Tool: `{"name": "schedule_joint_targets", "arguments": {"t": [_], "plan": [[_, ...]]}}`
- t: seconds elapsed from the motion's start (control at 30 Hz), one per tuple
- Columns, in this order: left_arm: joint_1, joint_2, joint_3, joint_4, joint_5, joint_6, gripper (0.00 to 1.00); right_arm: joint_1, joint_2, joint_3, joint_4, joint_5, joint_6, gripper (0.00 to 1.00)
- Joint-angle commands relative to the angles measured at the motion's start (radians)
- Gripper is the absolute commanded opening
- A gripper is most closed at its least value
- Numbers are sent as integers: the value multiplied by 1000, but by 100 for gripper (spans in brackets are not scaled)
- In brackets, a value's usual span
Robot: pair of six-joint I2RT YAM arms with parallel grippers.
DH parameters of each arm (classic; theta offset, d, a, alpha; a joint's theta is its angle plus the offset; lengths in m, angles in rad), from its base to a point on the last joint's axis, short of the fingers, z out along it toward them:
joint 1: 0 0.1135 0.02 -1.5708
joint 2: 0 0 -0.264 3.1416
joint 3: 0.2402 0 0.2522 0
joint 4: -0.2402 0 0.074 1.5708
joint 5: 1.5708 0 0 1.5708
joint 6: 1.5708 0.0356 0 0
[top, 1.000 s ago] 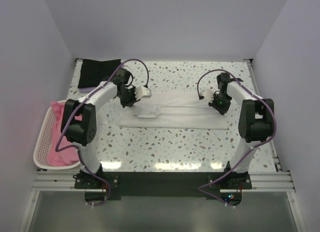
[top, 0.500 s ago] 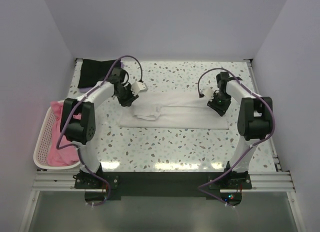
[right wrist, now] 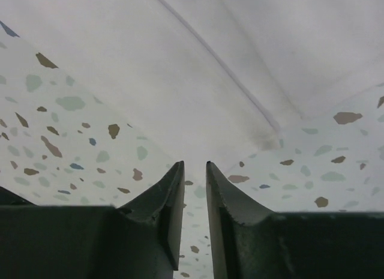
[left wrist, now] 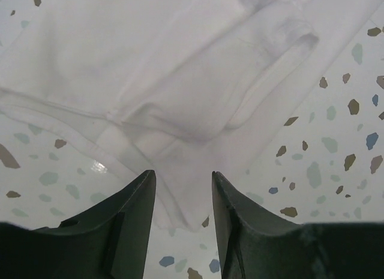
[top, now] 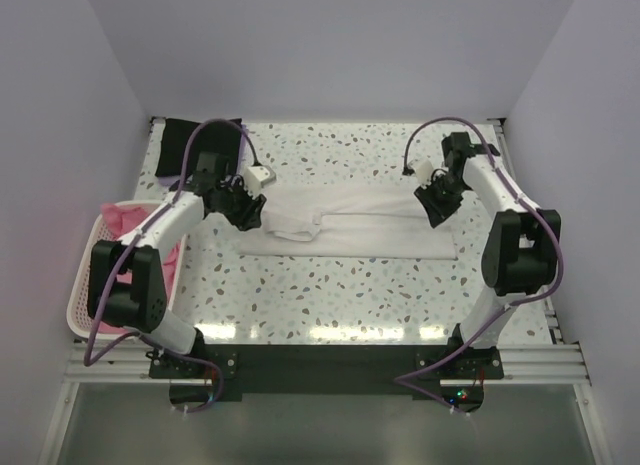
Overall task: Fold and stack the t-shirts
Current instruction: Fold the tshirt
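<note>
A white t-shirt [top: 355, 223] lies folded into a long band across the middle of the table. My left gripper [top: 250, 213] hovers over its left end. In the left wrist view the gripper [left wrist: 183, 174] is open and empty, with a folded sleeve and corner of the shirt [left wrist: 180, 93] below the jaws. My right gripper [top: 437, 203] is over the shirt's right end. In the right wrist view it [right wrist: 194, 165] stands narrowly open and empty above a shirt corner [right wrist: 228, 69]. A black t-shirt [top: 195, 145] lies folded at the back left. Pink t-shirts [top: 120, 220] lie in the basket.
The pale pink lattice basket [top: 82, 290] stands at the table's left edge beside the left arm. Walls close in the table at the back and on both sides. Speckled tabletop [top: 350, 295] shows in front of the white shirt.
My left gripper has risen a little and turned, staying over the shirt's left end. The right arm has swung its elbow outward, its gripper staying over the right end. The shirt lies flat.
</note>
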Motion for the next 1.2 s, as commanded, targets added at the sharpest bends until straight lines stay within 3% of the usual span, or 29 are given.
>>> {"name": "schedule_joint_targets", "arguments": {"t": [0.0, 0.17, 0.37, 0.73, 1.17], "plan": [[-90, -45, -92, 88, 4, -61, 48, 7, -16, -51, -2, -96, 96, 22], [-216, -36, -166, 197, -146, -91, 45, 8, -9, -131, 65, -70, 140, 10], [-253, 53, -132, 254, -236, -114, 44, 8, -3, -217, 167, 43, 148, 1], [-259, 130, -33, 265, -274, -111, 45, 8, 74, -284, 240, 125, 140, 0], [-259, 361, 305, 228, -357, -88, 48, 8, 89, -290, 253, 114, 134, 0]]}}
